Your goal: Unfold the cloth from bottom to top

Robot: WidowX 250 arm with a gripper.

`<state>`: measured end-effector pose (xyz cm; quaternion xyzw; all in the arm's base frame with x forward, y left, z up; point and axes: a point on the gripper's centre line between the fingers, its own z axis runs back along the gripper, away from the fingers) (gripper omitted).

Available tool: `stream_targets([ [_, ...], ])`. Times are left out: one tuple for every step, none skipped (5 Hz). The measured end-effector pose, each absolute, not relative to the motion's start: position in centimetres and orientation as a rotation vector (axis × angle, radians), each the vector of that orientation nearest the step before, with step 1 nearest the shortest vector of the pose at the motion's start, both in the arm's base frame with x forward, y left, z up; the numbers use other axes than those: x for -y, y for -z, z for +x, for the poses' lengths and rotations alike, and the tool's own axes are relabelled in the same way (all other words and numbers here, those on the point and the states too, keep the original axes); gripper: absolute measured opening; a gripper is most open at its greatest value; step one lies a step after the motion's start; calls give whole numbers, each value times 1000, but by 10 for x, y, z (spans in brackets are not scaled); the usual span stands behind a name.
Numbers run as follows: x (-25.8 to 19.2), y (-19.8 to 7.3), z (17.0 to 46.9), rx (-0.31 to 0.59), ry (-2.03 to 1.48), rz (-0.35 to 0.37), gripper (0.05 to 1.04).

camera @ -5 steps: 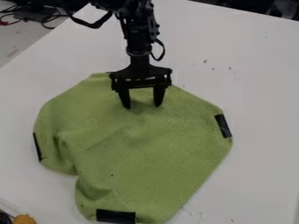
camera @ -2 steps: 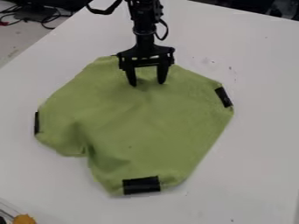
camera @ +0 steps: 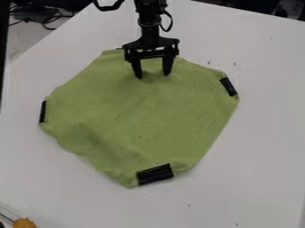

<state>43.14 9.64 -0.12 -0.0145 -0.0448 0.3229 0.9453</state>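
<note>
The green cloth (camera: pixel 143 116) lay spread on the table (camera: pixel 268 133), and it had slid over the last second toward the side where the arm (camera: pixel 147 20) came in. The gripper (camera: pixel 153 75) had drawn back the same way, to just inside the cloth's top edge, and the cloth seemed to have been dragged along with it. The deep notch in the cloth's lower left side had mostly opened out, leaving a shallow dent and soft ripples. For the task that looked like a gain: the pull from bottom to top was smoothing the cloth, though the blunt corners might still have been tucked under.

The fingers stood wide apart, tips down at the cloth. No bunch of fabric showed clamped between them; whether they pressed on it or only touched it, I could not tell.

The cloth was a many-sided patch, nearly as broad as it was long, so any long axis was weak. Its narrower end pointed away from the arm, with a black strip (camera: pixel 155 174) set aslant there. Another strip lay at the cloth's left edge, upright in the view, and a third at its upper right, tilted.
</note>
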Motion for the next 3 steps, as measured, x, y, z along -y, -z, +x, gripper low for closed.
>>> stream_targets([
  [-99, 2, 442, 91, -659, -31, 1000],
  [-100, 2, 449, 92, -661, -37, 1000],
  [-101, 2, 450, 90, -657, -29, 999],
])
